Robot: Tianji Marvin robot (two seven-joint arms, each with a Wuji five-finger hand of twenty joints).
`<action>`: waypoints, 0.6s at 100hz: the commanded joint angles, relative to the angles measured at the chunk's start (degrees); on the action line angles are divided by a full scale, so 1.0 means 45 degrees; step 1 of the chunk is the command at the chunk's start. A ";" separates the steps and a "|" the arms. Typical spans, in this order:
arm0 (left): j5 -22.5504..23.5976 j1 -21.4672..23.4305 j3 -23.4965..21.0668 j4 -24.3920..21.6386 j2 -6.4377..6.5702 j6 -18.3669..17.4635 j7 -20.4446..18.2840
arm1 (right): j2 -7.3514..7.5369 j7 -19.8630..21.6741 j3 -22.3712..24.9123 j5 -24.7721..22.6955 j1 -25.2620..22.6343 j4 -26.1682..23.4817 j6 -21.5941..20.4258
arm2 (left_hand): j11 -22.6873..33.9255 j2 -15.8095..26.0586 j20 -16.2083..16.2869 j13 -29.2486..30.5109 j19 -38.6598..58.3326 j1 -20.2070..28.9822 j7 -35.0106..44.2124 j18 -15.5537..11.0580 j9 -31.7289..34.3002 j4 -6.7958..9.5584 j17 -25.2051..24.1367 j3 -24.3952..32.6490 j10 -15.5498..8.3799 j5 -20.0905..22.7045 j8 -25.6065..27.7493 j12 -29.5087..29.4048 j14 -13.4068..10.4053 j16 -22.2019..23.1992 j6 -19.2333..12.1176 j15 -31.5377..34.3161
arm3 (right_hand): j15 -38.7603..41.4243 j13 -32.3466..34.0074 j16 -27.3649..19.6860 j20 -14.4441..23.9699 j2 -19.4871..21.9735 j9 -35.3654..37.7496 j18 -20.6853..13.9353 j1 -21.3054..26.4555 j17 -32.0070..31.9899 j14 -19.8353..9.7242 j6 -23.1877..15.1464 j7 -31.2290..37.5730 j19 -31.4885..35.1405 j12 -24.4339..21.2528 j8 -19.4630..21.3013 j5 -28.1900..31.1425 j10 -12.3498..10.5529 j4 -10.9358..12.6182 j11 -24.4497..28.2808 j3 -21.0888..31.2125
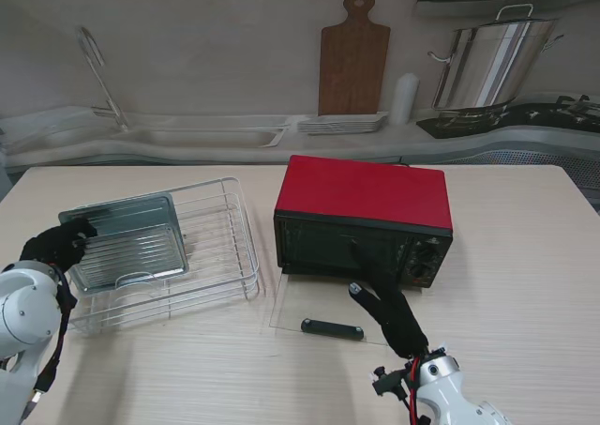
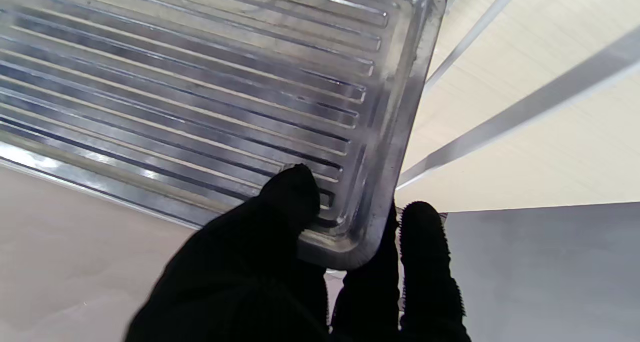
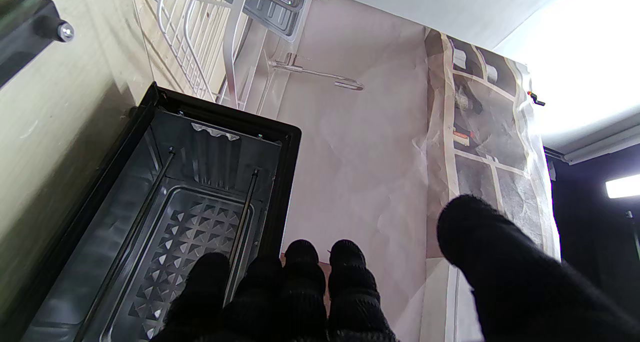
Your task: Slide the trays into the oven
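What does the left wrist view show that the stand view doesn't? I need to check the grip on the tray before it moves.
Only the left wrist view shows the grip: the left hand pinches a corner of the ribbed metal tray, thumb on the ribbed face, fingers behind the rim.

The stand view, but not the left wrist view, shows the red oven, its glass door folded down, and the right hand at the opening.

Both show the tray, the wire rack and the left hand.
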 commanded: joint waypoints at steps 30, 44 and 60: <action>-0.0646 0.0304 -0.0220 -0.0592 -0.0149 0.0170 -0.0332 | -0.0098 0.0165 -0.0053 0.0043 -0.0015 0.0069 -0.0028 | 0.3702 0.0566 0.1001 0.0753 0.2136 0.1083 0.2254 0.0887 0.0803 -0.0301 0.0028 0.0654 -0.0222 0.2874 0.2737 0.1532 0.1174 0.2255 -0.1045 0.2234 | 0.0187 -0.0799 0.0097 0.0189 -0.0136 0.0444 -0.0432 -0.0112 -0.0050 -0.0612 -0.0249 0.0182 0.0266 -0.0152 -0.0096 -0.0051 -0.0107 -0.0544 -0.0182 0.0090; -0.0980 0.0501 -0.0383 -0.1010 -0.0172 0.0246 -0.0403 | -0.0107 0.0143 -0.0052 0.0055 0.0014 0.0113 -0.0079 | 0.4888 0.0741 0.1304 0.1017 0.2490 0.1036 0.2805 0.1061 0.1049 0.0002 0.0064 0.0969 -0.0191 0.3371 0.4401 0.2371 0.1330 0.3087 -0.1028 0.2756 | 0.0184 -0.0802 0.0096 0.0193 -0.0155 0.0451 -0.0424 -0.0121 -0.0055 -0.0627 -0.0239 0.0199 0.0273 -0.0151 -0.0099 -0.0056 -0.0104 -0.0549 -0.0180 0.0094; -0.1325 0.0854 -0.0693 -0.1784 -0.0195 0.0393 -0.0573 | -0.0121 0.0100 -0.0053 0.0079 0.0066 0.0186 -0.0141 | 0.5573 0.0542 0.1576 0.1315 0.2807 0.0658 0.2973 0.1315 0.1359 0.0293 0.0108 0.1868 -0.0012 0.3656 0.5272 0.2977 0.1493 0.3615 -0.0854 0.3223 | 0.0184 -0.0808 0.0098 0.0200 -0.0153 0.0440 -0.0421 -0.0129 -0.0057 -0.0604 -0.0229 0.0208 0.0284 -0.0152 -0.0105 -0.0061 -0.0095 -0.0556 -0.0185 0.0112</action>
